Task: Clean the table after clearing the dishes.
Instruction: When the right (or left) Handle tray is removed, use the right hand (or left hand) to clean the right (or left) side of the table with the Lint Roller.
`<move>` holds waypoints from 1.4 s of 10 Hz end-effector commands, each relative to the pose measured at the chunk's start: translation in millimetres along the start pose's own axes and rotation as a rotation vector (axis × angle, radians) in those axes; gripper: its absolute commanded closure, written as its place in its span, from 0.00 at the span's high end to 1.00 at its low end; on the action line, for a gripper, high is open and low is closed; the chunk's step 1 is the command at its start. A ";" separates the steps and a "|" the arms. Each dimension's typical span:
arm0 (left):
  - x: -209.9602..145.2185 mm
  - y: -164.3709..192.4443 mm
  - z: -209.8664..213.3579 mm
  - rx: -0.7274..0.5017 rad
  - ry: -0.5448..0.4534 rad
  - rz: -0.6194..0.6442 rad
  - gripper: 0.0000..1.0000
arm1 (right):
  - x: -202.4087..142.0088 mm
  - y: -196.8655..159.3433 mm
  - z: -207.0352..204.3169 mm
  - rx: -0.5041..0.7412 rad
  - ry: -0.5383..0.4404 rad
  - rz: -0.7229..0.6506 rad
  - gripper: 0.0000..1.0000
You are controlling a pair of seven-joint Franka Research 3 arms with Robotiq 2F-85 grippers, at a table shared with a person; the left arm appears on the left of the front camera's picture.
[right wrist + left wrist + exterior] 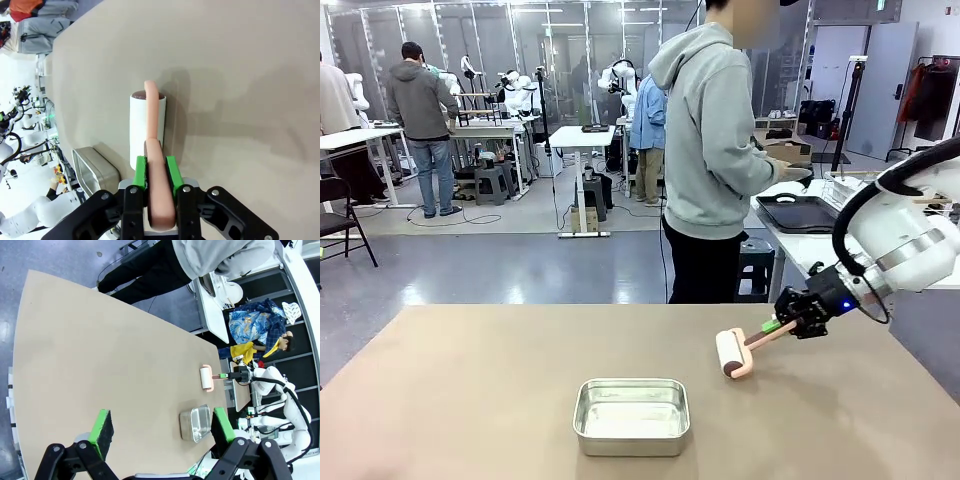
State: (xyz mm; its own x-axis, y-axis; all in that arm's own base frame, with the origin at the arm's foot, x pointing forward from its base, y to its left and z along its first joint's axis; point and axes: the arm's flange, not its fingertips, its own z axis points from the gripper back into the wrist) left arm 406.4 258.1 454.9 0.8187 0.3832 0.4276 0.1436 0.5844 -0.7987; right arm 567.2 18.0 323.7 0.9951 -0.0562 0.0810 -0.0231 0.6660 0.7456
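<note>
My right gripper (790,318) is shut on the pink handle of a lint roller (733,353), whose white roll rests on the tan table (470,380) at the right. The right wrist view has the green pads (141,172) clamped on that handle, with the roll (141,125) flat on the tabletop (240,75). My left gripper (161,415) hangs open high above the table (100,350), with nothing between its fingers. From there the roller (206,378) and my right gripper (239,375) show farther off. A dark tray (798,212) with a white plate (786,198) lies on the white side table.
A shiny steel pan (631,416) sits on the table near the front middle, left of the roller. A person in a grey hoodie (705,130) stands at the far side, turned toward the white side table (810,250) at the right.
</note>
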 end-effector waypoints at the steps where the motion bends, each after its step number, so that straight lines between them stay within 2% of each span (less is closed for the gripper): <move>1: 2.4 -0.8 2.7 -0.003 0.003 -0.005 1.00 | -1.7 -37.6 11.0 -0.140 0.040 0.064 0.21; 6: 2.4 -0.8 2.7 -0.003 0.003 -0.005 1.00 | -4.2 -68.4 90.0 -0.298 0.113 0.076 0.21; 8: 2.4 -0.8 2.7 -0.003 0.003 -0.005 1.00 | -9.8 -86.1 124.6 -0.336 0.119 0.030 0.21; 9: 2.4 -0.8 2.7 -0.003 0.003 -0.005 1.00 | -12.3 -93.4 143.1 -0.408 0.143 -0.009 0.21; 13: 2.4 -0.8 2.7 -0.003 0.003 -0.005 1.00 | -17.6 -68.2 180.1 -0.559 0.109 -0.007 0.21; 14: 2.4 -0.8 2.7 -0.003 0.003 -0.005 1.00 | -21.0 -56.3 185.5 -0.541 0.101 0.024 0.21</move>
State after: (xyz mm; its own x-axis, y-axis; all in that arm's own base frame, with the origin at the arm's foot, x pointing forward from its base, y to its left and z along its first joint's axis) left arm 406.4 258.1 454.9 0.8187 0.3832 0.4276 0.1435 0.5844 -0.7987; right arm 548.3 -167.4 410.0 0.9987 -0.0026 0.0513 -0.0149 0.9413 0.3373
